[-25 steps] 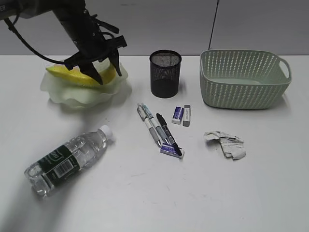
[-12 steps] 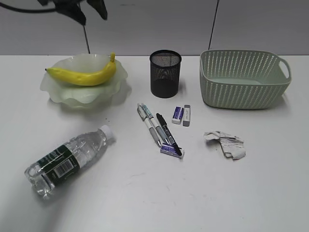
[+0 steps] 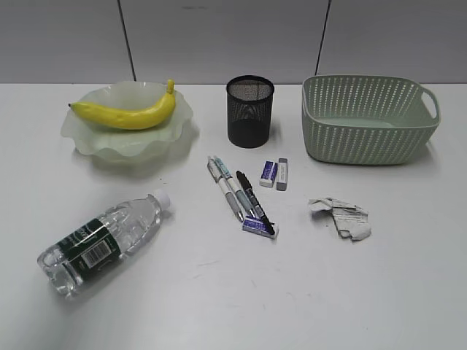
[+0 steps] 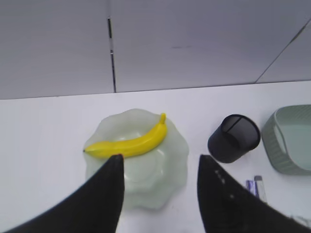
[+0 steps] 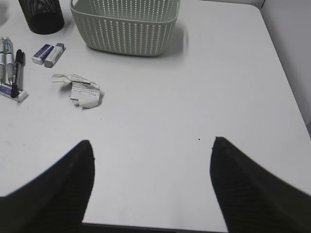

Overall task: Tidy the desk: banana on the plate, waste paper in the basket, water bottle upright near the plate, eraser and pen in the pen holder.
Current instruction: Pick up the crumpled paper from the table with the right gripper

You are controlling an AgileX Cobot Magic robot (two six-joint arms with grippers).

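Observation:
The banana (image 3: 130, 114) lies in the pale green plate (image 3: 124, 146) at the back left; both also show in the left wrist view, banana (image 4: 129, 144) and plate (image 4: 175, 160). The water bottle (image 3: 102, 240) lies on its side at the front left. Pens (image 3: 237, 193) and erasers (image 3: 275, 173) lie before the black pen holder (image 3: 249, 111). The waste paper (image 3: 341, 217) lies in front of the basket (image 3: 368, 120). My left gripper (image 4: 160, 158) is open and empty, high above the plate. My right gripper (image 5: 151, 143) is open and empty over bare desk at the right. Neither arm shows in the exterior view.
A third eraser (image 3: 255, 225) lies at the pens' tips. The desk's front edge and right edge show in the right wrist view, with the basket (image 5: 126, 24) and the waste paper (image 5: 80, 90) farther back.
My left arm has risen from the plate and left the exterior view. The banana stays on the plate. Nothing else has moved.

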